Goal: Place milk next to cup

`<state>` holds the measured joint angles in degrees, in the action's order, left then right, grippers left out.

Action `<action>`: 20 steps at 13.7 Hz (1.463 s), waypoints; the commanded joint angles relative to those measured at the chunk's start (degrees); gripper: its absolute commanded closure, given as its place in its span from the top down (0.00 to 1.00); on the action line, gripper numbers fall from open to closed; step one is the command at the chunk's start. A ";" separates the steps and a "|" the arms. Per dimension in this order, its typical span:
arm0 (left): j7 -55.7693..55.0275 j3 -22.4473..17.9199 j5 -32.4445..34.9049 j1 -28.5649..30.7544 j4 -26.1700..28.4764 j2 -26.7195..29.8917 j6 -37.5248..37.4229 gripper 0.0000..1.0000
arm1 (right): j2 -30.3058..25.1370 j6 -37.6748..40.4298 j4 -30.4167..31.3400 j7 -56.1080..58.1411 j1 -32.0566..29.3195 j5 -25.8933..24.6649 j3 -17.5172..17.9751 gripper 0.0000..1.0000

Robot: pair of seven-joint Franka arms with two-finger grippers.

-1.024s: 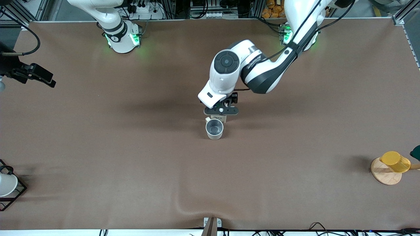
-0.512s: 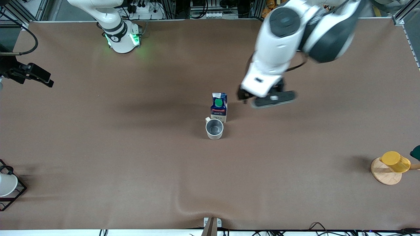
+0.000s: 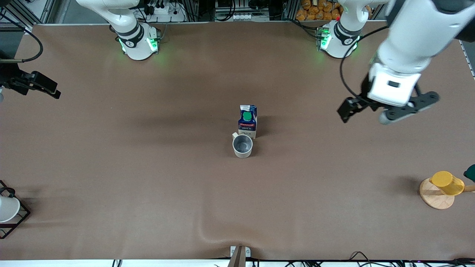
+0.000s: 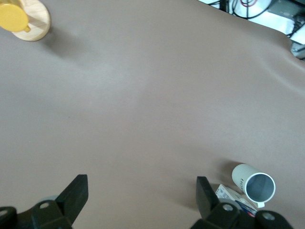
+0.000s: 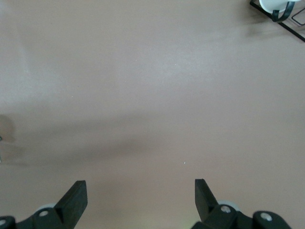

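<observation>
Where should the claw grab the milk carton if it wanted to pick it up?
Probably from above, pinching the milk carton's two flat side walls just under the sloped top. It stands upright, and the mug sits right against its front-camera side, so that face is blocked.

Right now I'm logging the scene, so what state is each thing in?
milk: upright on the table, cap on, released, beside the cup.
cup: upright, looks empty, nearer the front camera than the milk.
left gripper: open, empty, in the air over bare table toward the left arm's end.
right gripper: open, empty, waiting over bare table.
yellow cup: hanging on its wooden stand.
</observation>
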<state>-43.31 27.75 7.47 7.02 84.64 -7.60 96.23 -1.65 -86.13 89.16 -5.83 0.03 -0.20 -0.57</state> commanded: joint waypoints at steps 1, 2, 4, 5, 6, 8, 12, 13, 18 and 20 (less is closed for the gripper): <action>4.88 -2.42 -2.20 1.07 2.45 3.03 -1.05 1.00 | -0.19 -0.09 -0.13 2.49 -1.35 0.28 -0.13 1.00; 7.77 -5.05 -2.29 0.11 2.63 3.38 -1.74 1.00 | -0.28 -0.18 -0.22 2.49 -1.53 0.37 -0.04 1.00; 15.41 -9.72 -2.98 -0.77 3.76 4.52 -3.07 1.00 | -0.28 -0.18 -0.22 2.49 -1.53 0.46 -0.13 1.00; 18.76 -12.09 -4.30 -0.78 4.64 5.31 -3.07 1.00 | -0.19 -0.18 -0.31 2.49 -1.53 0.46 -0.04 1.00; 22.18 -14.72 -6.14 -1.30 5.18 5.93 -2.98 1.00 | -0.28 -0.18 -0.31 2.49 -1.53 0.37 -0.13 1.00; 27.90 -18.25 -6.77 -2.88 5.53 6.46 -3.07 1.00 | -0.28 -0.18 -0.31 2.49 -1.62 0.20 -0.13 1.00; 31.18 -18.79 -6.16 -2.97 4.57 6.90 -4.46 1.00 | -0.28 -0.18 -0.31 2.49 -1.44 0.37 -0.04 1.00; 31.27 -18.79 -6.07 -2.97 3.87 6.90 -5.61 1.00 | -0.19 -0.18 -0.31 2.49 -1.44 0.37 -0.04 1.00; 31.45 -18.79 -6.77 -2.97 3.34 7.08 -7.11 1.00 | -0.19 -0.18 -0.22 2.49 -1.44 0.55 -0.04 1.00; 31.45 -18.70 -6.77 -3.32 3.34 7.34 -7.90 1.00 | -0.19 -0.18 -0.31 2.58 -1.53 0.46 -0.04 1.00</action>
<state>-13.31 9.78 1.72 4.47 88.20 -1.31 90.00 -1.65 -86.40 89.14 -3.99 -0.64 -0.20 -1.14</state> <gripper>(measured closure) 0.000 0.000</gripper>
